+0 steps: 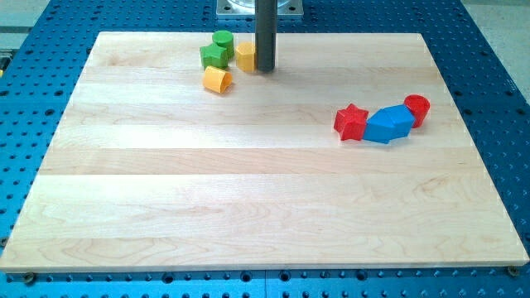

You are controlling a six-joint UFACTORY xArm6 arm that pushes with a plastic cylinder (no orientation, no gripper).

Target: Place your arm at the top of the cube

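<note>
My tip rests on the wooden board near the view's top, touching or just right of a yellow block. Left of that block sit a green star-like block and a green cylinder above it. A yellow hexagonal block lies just below them. At the view's right, a red star, two blue blocks pressed together and a red cylinder form a slanted row. Which block is a cube cannot be told for sure.
The board lies on a blue perforated table. The arm's metal base stands at the view's top edge behind the rod.
</note>
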